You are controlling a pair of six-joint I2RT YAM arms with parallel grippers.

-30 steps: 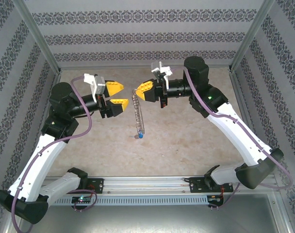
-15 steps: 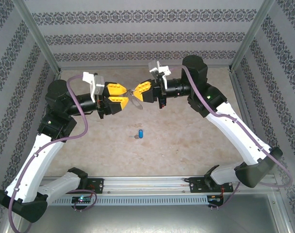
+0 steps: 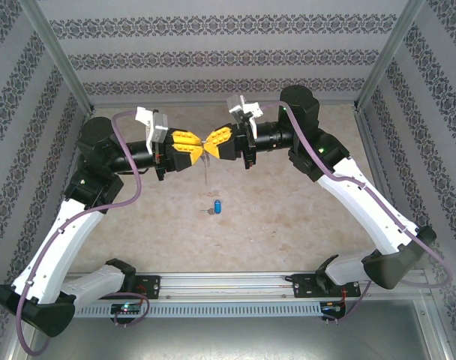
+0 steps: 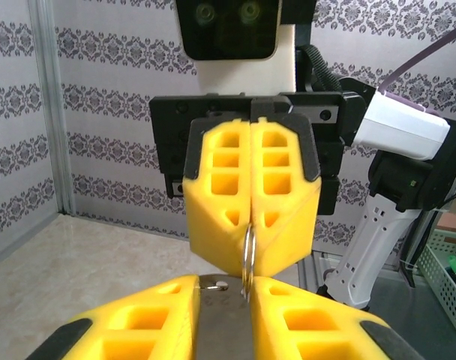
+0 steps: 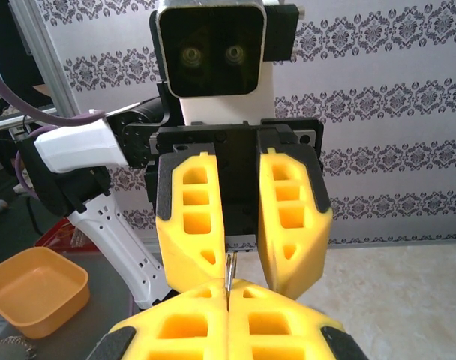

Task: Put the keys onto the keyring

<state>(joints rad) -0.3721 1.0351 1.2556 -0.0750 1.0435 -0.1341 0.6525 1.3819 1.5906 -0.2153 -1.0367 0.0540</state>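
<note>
Claws meet tip to tip above bench (image 3: pixel 288 217): left claw (image 3: pixel 197 148), wide a second ago, now is closing on keyring's flat grey body; right claw (image 3: pixel 212 142) stays fully shut on wire ring (image 4: pixel 247 251). Likely steadied for threading. Below, blue key (image 3: pixel 217 206) lies on bench, unthreaded.

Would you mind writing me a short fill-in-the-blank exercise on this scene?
1. The key with the ___ head lies on the table, outside both hands.
2. The right hand is ___ on a wire ring of the keyring.
3. The left hand has ___ fingers.
Missing words: blue; shut; yellow.
</note>
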